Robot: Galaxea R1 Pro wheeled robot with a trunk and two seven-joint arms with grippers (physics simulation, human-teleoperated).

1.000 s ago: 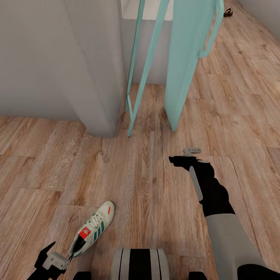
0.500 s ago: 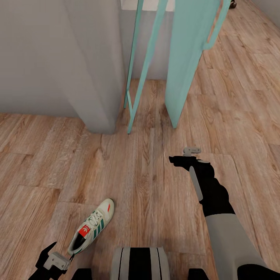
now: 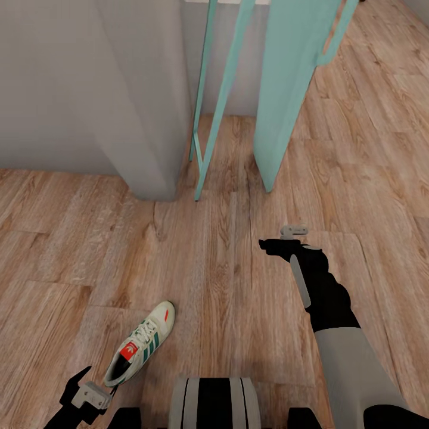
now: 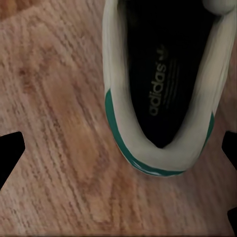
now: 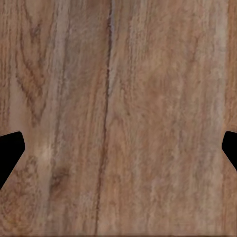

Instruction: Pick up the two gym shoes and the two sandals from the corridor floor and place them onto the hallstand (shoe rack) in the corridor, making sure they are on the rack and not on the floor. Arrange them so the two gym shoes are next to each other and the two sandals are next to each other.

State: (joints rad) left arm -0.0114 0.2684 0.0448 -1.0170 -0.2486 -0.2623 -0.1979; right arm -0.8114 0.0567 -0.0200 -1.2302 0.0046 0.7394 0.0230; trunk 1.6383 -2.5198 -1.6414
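While the cream-white lace-up gym shoe (image 3: 140, 350) lies near-left on the light wood-plank floor (image 3: 238, 286) | left claw (image 4: 118, 153) released, spread above its heel | right claw (image 5: 118, 148) released over bare planks

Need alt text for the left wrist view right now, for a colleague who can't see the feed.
A cream-white gym shoe with green trim lies on the wood-plank corridor floor, its dark heel opening facing the camera. The open left gripper has its dark fingertips at both edges, apart from the shoe.
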